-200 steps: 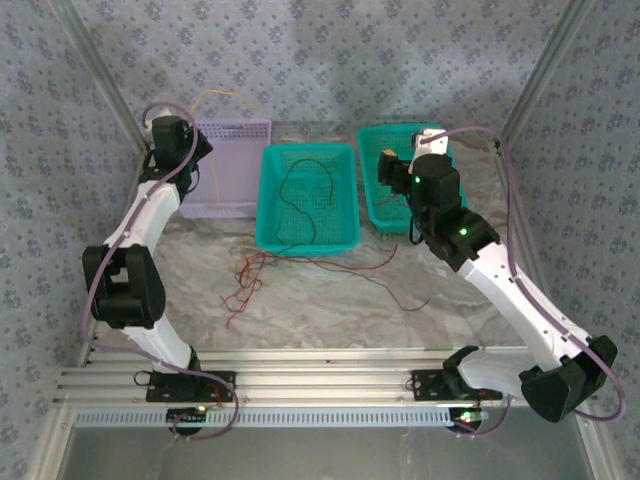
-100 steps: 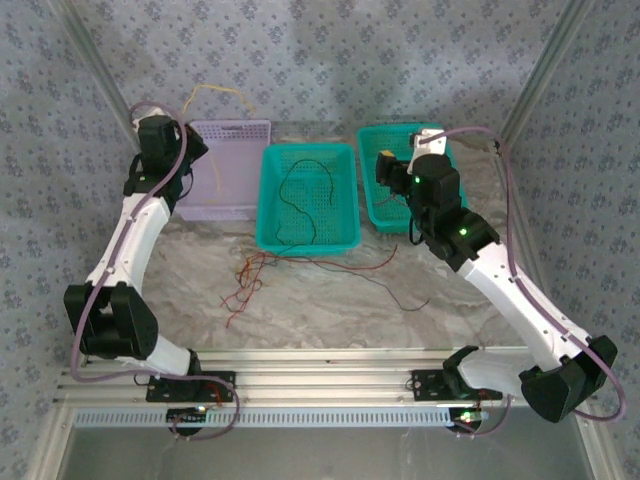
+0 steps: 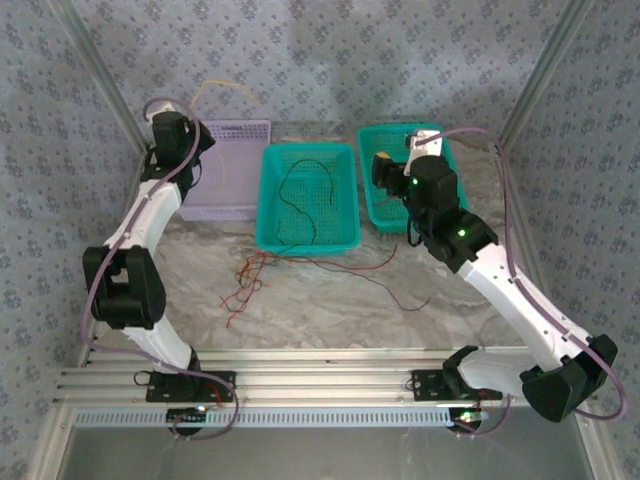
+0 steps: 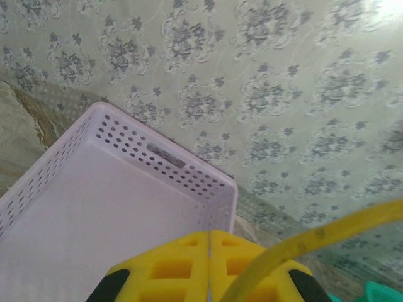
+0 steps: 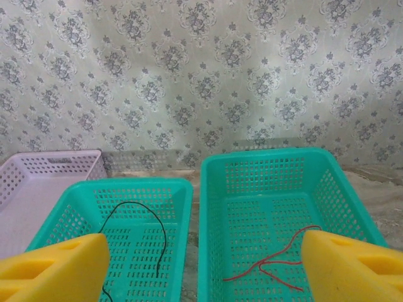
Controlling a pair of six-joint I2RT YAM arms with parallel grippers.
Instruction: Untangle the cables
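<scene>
1. The left hand (image 4: 210, 261) is at the far left of the surface (image 3: 330, 320), above the lilac basket (image 4: 126, 141). Its yellow fingers are pressed together along a closed seam.
2. The left hand is clenched on a yellow wire (image 4: 340, 226). The wrist view shows the wire leaving the finger fronts and running up and away to the right. From above, it arcs in a loop over the far rim of the lilac basket and against the back wall.
3. The floor of the lilac basket, so far as the wrist view shows it, is bare. The basket stands at the far left, just beside the middle teal basket (image 3: 262, 200).
4. The middle teal basket holds one black wire (image 5: 164, 239). It lies loosely curved on the basket floor, apart from the other wires.
5. A tangle of red wires (image 3: 245, 278) lies on the surface in front of the middle teal basket. It is bunched at the left. Thin strands trail to the right across the marbled top, and one darker strand reaches furthest toward the right arm. I cannot tell whether any pale wire is among them.
6. The right teal basket (image 5: 264, 157) stands just right of the middle one. A single red wire (image 5: 277, 255) lies kinked on its floor.
7. The right hand (image 5: 204, 242) is raised above the near edges of the two teal baskets. Its fingers are spread wide and it is released, with nothing between them.
</scene>
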